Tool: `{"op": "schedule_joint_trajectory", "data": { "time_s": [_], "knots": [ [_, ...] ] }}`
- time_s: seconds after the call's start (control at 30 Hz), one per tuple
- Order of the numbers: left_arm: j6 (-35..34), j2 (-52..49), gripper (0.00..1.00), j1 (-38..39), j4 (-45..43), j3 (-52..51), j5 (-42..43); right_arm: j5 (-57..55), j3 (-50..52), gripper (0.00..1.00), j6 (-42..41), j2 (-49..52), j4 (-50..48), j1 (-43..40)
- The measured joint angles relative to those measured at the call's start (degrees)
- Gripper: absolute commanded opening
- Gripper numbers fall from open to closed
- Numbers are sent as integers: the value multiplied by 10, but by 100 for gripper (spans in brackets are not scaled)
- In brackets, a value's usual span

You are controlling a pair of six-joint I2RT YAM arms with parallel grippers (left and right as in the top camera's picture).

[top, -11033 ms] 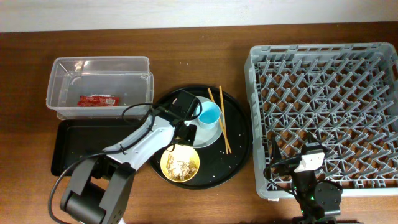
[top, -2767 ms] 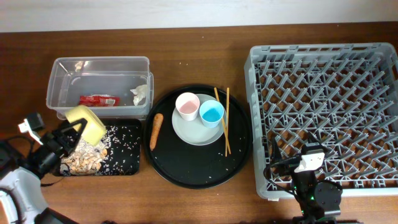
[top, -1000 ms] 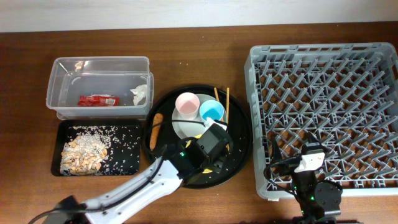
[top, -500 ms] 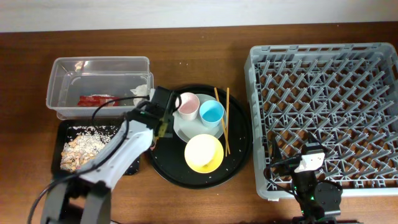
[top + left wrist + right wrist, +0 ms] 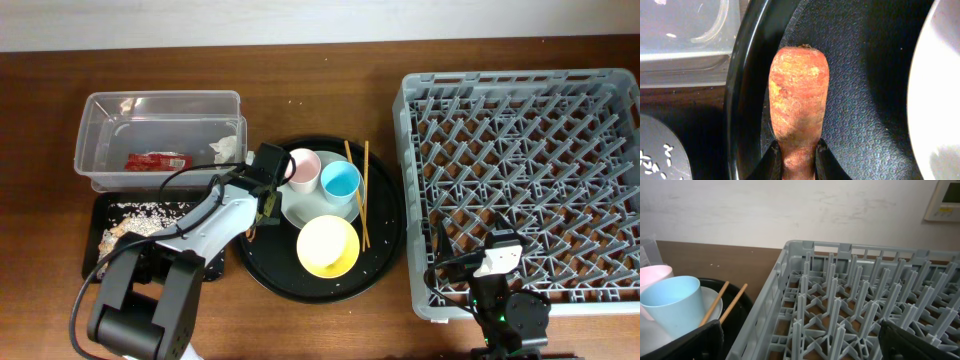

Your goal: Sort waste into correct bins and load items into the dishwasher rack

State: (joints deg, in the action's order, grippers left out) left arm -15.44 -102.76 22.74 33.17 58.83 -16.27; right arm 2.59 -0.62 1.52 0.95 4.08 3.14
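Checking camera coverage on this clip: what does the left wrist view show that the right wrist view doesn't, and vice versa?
Left wrist only: the carrot lying on the tray, its narrow end between the fingers of the left gripper, plus a corner of the clear tub. Right wrist only: the dishwasher rack, blue cup, pink cup and chopsticks. Both: the round black tray and the edge of the plate.
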Motion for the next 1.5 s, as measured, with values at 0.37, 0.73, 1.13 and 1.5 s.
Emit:
{"op": "schedule_joint_trajectory", "data": {
  "time_s": [0.37, 0.73, 1.13, 1.5],
  "knots": [
    [-55, 268, 5, -1, 200, 44, -18, 0, 0, 98, -1, 0, 0, 0],
    [-95, 264, 65, -104, 103, -128, -52, 0, 0, 98, 0, 0, 0, 0],
    [-96, 340, 65, -36, 77, -39, 353, 0, 0, 98, 0, 0, 0, 0],
    [-97, 118, 61, 94, 64, -39, 243, 0, 0, 98, -1, 0, 0, 0]
  ]
}}
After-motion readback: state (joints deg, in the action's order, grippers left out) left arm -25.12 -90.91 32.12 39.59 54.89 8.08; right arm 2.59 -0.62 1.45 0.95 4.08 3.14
